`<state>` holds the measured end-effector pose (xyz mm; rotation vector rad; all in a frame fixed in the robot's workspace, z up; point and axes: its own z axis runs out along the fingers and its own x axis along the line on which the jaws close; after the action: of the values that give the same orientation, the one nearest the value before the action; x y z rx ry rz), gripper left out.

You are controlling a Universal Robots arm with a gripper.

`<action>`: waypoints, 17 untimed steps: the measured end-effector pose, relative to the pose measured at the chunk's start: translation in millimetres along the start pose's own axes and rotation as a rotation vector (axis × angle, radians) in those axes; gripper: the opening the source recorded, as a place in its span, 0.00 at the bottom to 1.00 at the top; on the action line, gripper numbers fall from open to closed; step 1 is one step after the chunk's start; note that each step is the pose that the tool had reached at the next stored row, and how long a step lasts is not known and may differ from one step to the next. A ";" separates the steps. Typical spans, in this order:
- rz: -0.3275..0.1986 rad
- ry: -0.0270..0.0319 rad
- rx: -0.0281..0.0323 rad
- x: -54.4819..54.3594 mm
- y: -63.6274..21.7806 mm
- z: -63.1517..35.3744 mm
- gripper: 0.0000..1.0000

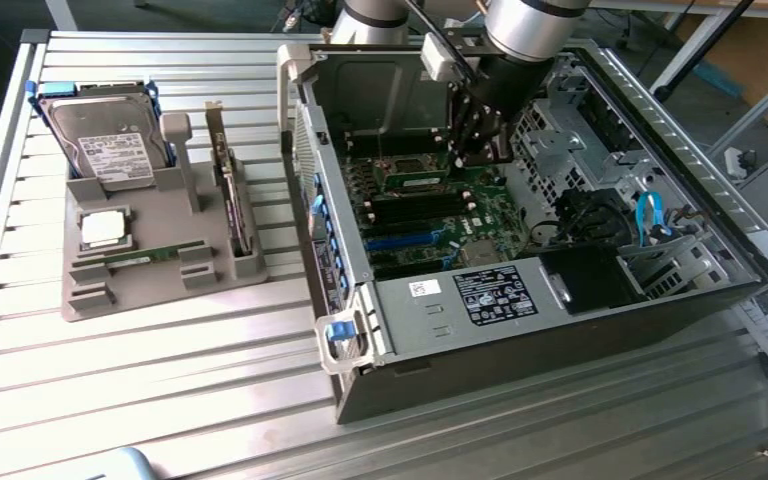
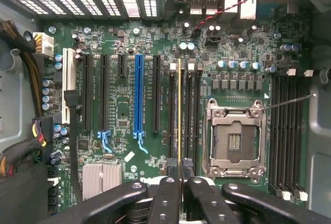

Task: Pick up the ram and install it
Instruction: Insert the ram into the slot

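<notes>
In the wrist view a ram stick (image 2: 179,110) is seen edge-on as a thin green board with a gold lower edge. My gripper (image 2: 179,175) is shut on it, one black finger (image 2: 166,195) on each side. The stick hangs in line with the black memory slots (image 2: 190,110) just beside the open processor socket (image 2: 235,138); whether it touches a slot I cannot tell. In the exterior view my gripper (image 1: 478,150) reaches down inside the open computer case (image 1: 491,330) over the motherboard (image 1: 438,215). A second ram stick (image 1: 137,257) lies on the grey holder (image 1: 91,300).
The grey holder also carries a hard drive (image 1: 104,140), a square silver processor (image 1: 101,228) and an upright dark expansion card (image 1: 231,200). Inside the case are a blue card slot (image 2: 138,92), more memory slots (image 2: 289,131), cable bundles (image 2: 36,131) and a drive cage (image 1: 651,240).
</notes>
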<state>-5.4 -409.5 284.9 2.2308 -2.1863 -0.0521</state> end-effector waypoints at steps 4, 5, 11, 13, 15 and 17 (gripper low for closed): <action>0.000 0.0000 0.0000 0.0 -0.2 4.3 0.12; 0.000 -0.0001 0.0001 0.1 -0.2 5.4 0.12; 0.000 0.0000 0.0000 0.1 -0.4 9.9 0.12; 0.000 0.0000 0.0000 0.1 -0.4 11.2 0.12; 0.000 -0.0001 0.0001 0.1 -0.4 12.5 0.12; 0.000 0.0001 0.0000 0.2 -0.5 13.8 0.12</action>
<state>-5.4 -409.6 271.1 2.2307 -2.1863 -0.0519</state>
